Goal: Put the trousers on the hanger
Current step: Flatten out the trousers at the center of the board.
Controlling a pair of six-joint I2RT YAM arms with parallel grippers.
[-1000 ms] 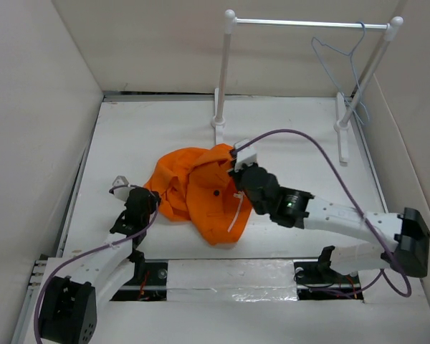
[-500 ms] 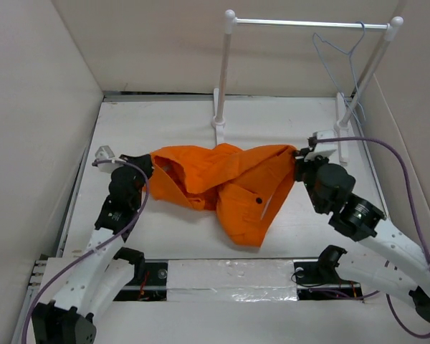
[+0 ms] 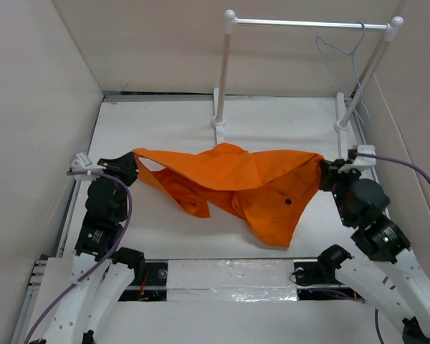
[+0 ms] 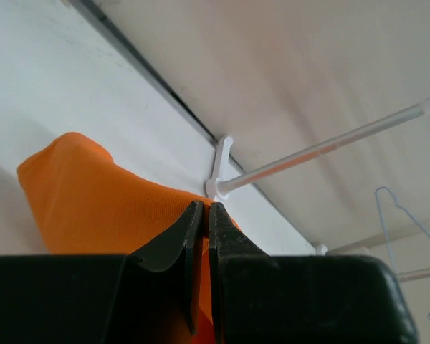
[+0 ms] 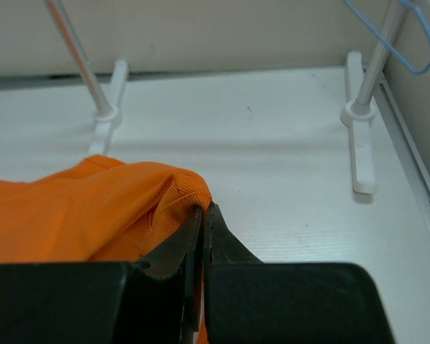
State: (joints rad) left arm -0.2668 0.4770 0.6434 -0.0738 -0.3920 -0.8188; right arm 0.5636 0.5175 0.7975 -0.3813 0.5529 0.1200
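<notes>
the left gripper (image 3: 131, 163) and right gripper (image 3: 322, 172) each pinch an end of the orange trousers (image 3: 236, 179), stretched mid-frame; hanger (image 3: 350, 56) hangs on the rail (image 3: 301, 24) upper right

left hand (image 3: 134, 161) and right hand (image 3: 321, 172) clenched

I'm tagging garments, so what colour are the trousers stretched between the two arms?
Bright plain orange; the trousers show best in the top external view.

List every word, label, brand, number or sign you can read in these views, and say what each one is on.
No readable text: the trousers, the hanger and the rail stand show no words, labels, brands, numbers or signs in any view.
</notes>
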